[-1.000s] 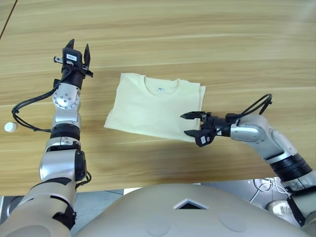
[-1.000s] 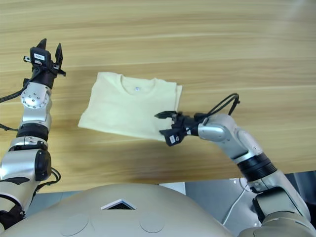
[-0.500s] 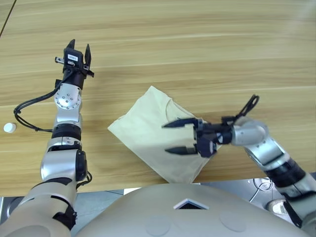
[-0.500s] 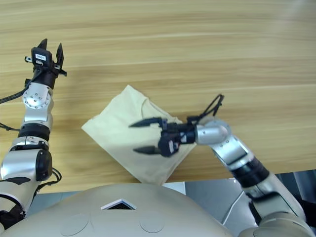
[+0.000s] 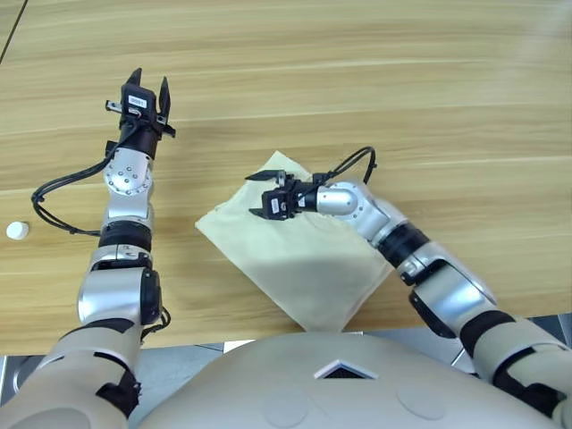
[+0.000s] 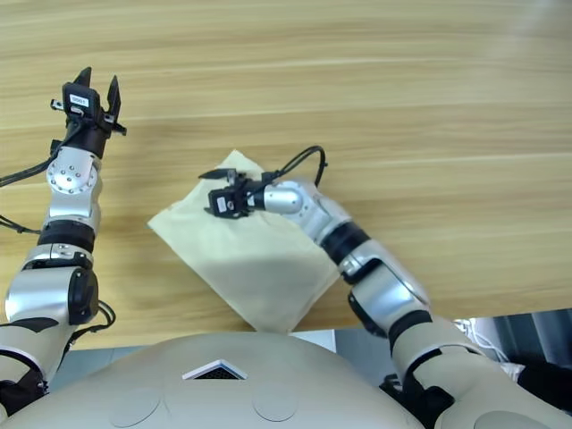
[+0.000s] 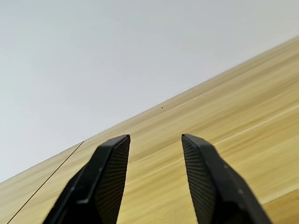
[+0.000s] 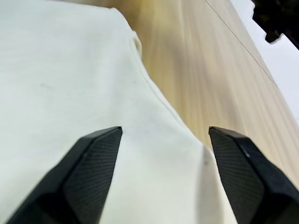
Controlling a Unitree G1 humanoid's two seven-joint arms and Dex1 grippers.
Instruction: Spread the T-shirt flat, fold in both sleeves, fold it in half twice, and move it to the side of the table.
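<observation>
Since the folded T-shirt looks floppy, I'd pinch every layer edgewise; right tool and left tool gape empty.

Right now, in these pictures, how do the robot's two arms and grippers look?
Both arms, left arm and right arm, are silver with black joints, each trailing a looped black cable. The left gripper and right gripper have two black tapered fingers with textured pads; a white label marks the left.

Head stereo downward; wrist cameras behind fingers
</observation>
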